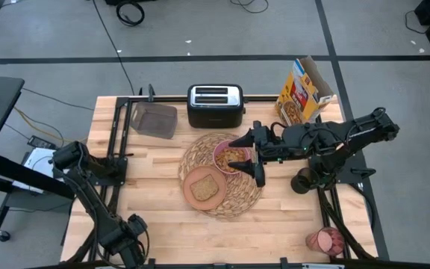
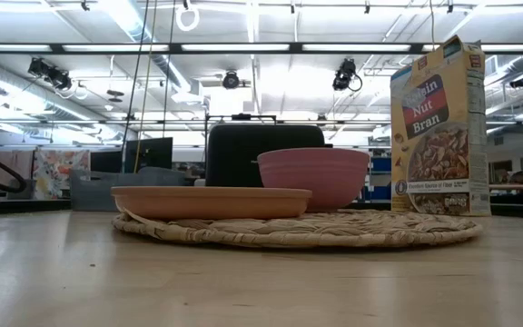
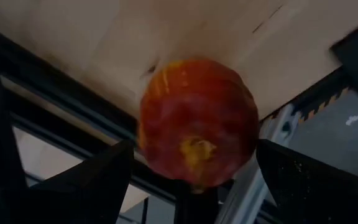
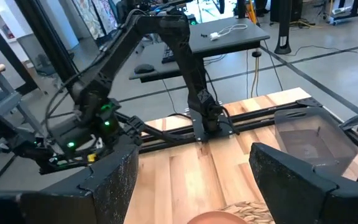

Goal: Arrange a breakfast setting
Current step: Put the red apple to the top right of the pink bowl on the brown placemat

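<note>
A round straw placemat (image 1: 234, 196) lies mid-table. On it stand a pink bowl (image 1: 228, 155) with cereal in it and a salmon-tan plate (image 1: 191, 196) that carries a toast slice (image 1: 204, 187). My right gripper (image 1: 250, 157) hovers open and empty at the bowl's right side, and the bowl's rim (image 4: 216, 218) shows just under it. My left gripper (image 1: 133, 232) is near the table's near left corner, shut on a small red apple (image 3: 197, 124). A pinkish-red cup (image 1: 325, 240) lies at the near right. No spoon is in view. My left gripper pinches the apple between its two fingers (image 3: 104, 180), one on each opposite side (image 3: 148, 143). The apple's yellowish end faces the wrist camera. The apple seems lifted clear of the wood, over the table's edge rails.
A black-and-silver toaster (image 1: 215, 104) and an open cereal box (image 1: 304, 93) stand at the far edge. A grey translucent container (image 1: 154, 119) lies at the far left. Black frame rails (image 1: 114, 161) run along the table's left and right sides. Bare wood lies near the front.
</note>
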Robot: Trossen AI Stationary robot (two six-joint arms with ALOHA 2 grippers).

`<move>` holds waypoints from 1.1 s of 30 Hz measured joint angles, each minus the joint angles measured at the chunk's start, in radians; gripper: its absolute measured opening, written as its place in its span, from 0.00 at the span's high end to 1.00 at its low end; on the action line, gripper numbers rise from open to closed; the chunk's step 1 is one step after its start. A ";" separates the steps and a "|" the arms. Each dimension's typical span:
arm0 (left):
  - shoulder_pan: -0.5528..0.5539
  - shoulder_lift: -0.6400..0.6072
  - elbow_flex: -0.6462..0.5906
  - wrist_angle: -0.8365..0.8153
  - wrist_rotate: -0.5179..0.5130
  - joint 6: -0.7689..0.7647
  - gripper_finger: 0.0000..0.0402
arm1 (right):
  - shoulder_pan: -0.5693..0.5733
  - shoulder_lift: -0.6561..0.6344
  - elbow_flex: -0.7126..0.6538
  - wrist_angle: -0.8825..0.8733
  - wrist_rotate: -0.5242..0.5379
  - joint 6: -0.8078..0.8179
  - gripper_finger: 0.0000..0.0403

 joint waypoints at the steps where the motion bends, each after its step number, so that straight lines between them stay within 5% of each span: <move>1: -0.004 0.000 -0.010 0.009 0.002 -0.008 0.14 | 0.005 0.000 0.000 0.002 0.001 0.007 0.23; 13: -0.047 -0.011 -0.121 0.138 0.041 -0.049 0.14 | 0.018 0.000 0.000 0.005 0.007 0.064 0.23; 33: -0.047 -0.005 -0.097 0.105 -0.031 0.032 0.14 | 0.014 0.000 0.000 0.000 0.001 0.056 0.23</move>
